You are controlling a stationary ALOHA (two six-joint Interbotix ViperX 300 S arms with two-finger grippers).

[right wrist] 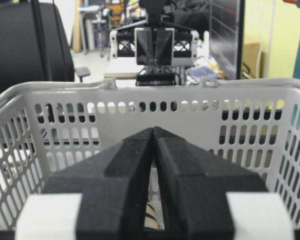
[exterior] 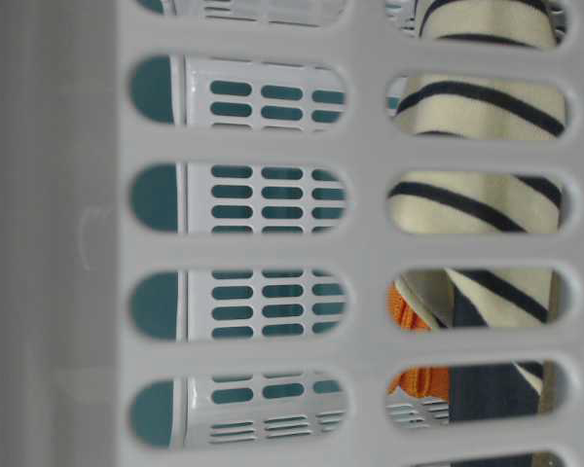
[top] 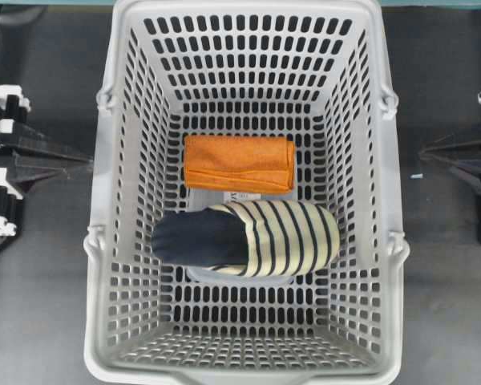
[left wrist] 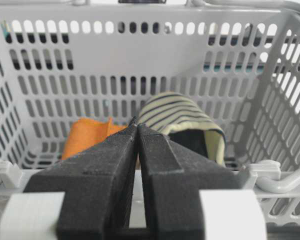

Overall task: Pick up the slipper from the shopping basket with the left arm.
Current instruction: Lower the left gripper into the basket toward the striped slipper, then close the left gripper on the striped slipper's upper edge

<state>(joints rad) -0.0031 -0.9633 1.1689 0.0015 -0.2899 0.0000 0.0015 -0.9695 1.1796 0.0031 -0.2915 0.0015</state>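
Dark grey worktop [top: 48, 321] carries the large light-grey slotted plastic basket [top: 112, 200], where the soft cream navy-striped slipper [top: 280, 237] lies on the floor beside a folded orange cloth [top: 239, 163]; my left gripper [left wrist: 136, 129], jaws together outside the rim, should pinch its light, yielding upper.

Dark grey table [top: 40, 321] carries the shopping basket [top: 96, 265], centred, filling it from 12 to 6 o'clock.

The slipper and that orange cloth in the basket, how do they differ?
The slipper is cream with navy stripes and rounded; the orange cloth is plain and folded flat. The slipper lies nearer the overhead view's bottom edge, the cloth behind it. Both rest on the basket floor.
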